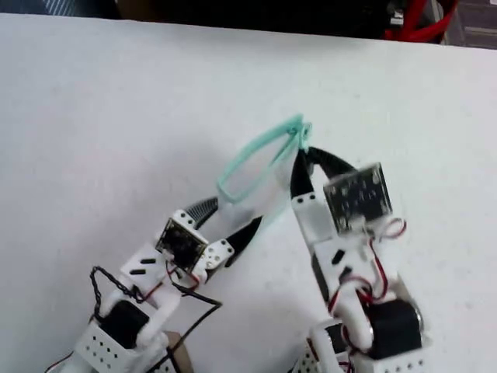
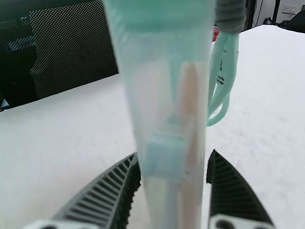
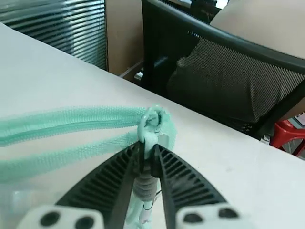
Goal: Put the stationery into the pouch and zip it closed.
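A translucent pouch (image 1: 247, 154) with a mint-green zip rim hangs just above the white table, held between both arms. My left gripper (image 1: 229, 219) is shut on its near end; in the left wrist view the pouch (image 2: 162, 86) stands between the ribbed fingers (image 2: 114, 191), with a wood-coloured pencil (image 2: 190, 109) and a pale blue item (image 2: 164, 155) inside. My right gripper (image 1: 301, 155) is shut on the zip pull (image 3: 153, 119) at the pouch's far end. In the right wrist view the two zip tapes (image 3: 71, 119) run apart from the slider, so the mouth gapes.
The white table (image 1: 116, 116) stretches bare to the left and behind the pouch. Beyond its far edge stand a black mesh chair (image 3: 228, 71) and a red frame (image 1: 419, 23).
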You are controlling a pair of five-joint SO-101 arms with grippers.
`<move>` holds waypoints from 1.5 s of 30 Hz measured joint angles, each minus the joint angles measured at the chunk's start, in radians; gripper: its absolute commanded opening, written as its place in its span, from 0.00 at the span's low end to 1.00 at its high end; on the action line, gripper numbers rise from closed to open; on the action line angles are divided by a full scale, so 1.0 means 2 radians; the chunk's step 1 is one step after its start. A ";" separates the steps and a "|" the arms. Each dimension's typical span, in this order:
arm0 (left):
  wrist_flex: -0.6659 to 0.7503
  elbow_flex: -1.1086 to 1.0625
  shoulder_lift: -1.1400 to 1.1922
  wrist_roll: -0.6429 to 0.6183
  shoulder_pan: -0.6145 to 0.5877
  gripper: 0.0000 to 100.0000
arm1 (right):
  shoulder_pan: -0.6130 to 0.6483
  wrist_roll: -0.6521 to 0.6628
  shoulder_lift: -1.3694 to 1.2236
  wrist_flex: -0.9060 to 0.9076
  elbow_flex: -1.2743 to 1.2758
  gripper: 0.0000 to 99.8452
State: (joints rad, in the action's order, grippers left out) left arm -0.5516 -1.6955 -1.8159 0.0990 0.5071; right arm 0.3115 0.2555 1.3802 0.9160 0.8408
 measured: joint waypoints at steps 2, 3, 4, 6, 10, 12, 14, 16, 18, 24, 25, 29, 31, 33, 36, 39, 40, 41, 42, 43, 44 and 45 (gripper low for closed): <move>0.000 0.000 0.000 0.000 0.000 0.23 | 0.005 0.000 0.016 0.000 0.001 0.02; 0.000 0.000 0.000 0.000 0.000 0.23 | 0.006 0.000 0.021 0.000 0.001 0.02; 0.000 0.000 0.000 0.000 0.000 0.23 | 0.008 0.000 0.021 0.000 0.001 0.02; 0.000 0.000 0.000 0.000 0.000 0.23 | 0.011 0.000 0.011 0.000 0.001 0.02; 0.000 0.000 0.000 0.000 0.000 0.23 | 0.009 0.000 -0.002 0.000 0.001 0.02; 0.000 0.000 0.000 0.000 0.000 0.23 | 0.009 0.000 0.001 0.000 0.001 0.02; 0.000 0.000 0.000 0.000 0.000 0.23 | 0.010 0.000 -0.005 0.000 0.001 0.02; 0.000 0.000 0.000 0.000 0.000 0.23 | 0.010 0.000 -0.010 0.000 0.001 0.02; 0.000 0.000 0.000 0.000 0.000 0.23 | 0.009 0.000 -0.007 0.000 0.001 0.02; -0.002 0.000 0.000 0.000 0.000 0.23 | 0.009 0.000 -0.009 0.000 0.001 0.02; -0.002 0.000 0.000 0.000 0.000 0.23 | 0.009 0.000 -0.009 0.000 0.001 0.02; -0.003 0.000 0.000 0.000 0.000 0.23 | 0.009 0.000 -0.009 0.000 0.001 0.02; -0.003 0.000 0.000 0.000 0.000 0.23 | 0.009 0.000 -0.009 0.000 0.001 0.02; -0.003 0.000 0.000 0.000 0.000 0.23 | 0.009 0.000 -0.009 0.006 0.001 0.02; -0.003 0.000 0.000 0.000 0.000 0.23 | 0.009 0.000 -0.009 0.012 0.001 0.02; -0.003 0.000 0.000 0.000 0.000 0.23 | 0.009 -0.001 -0.009 0.019 0.001 0.02; -0.003 0.000 0.000 0.000 0.000 0.23 | 0.012 -0.002 -0.009 0.022 0.001 0.02; -0.003 0.000 0.000 0.000 0.000 0.23 | 0.017 -0.002 -0.009 0.022 0.001 0.02; -0.003 0.000 0.000 0.000 0.000 0.23 | 0.025 -0.002 -0.009 0.022 0.001 0.02; -0.003 0.000 0.000 0.000 0.000 0.23 | 0.032 -0.002 -0.009 0.022 0.001 0.02; -0.003 0.000 0.000 0.000 0.000 0.23 | 0.040 -0.002 -0.009 0.022 0.001 0.02; -0.003 0.000 0.000 0.000 0.000 0.23 | 0.044 -0.002 -0.009 0.022 0.001 0.02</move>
State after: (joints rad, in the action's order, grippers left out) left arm -0.5577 -1.6955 -1.8159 0.0990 0.5071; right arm 0.4005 0.2509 1.3617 0.9605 0.8424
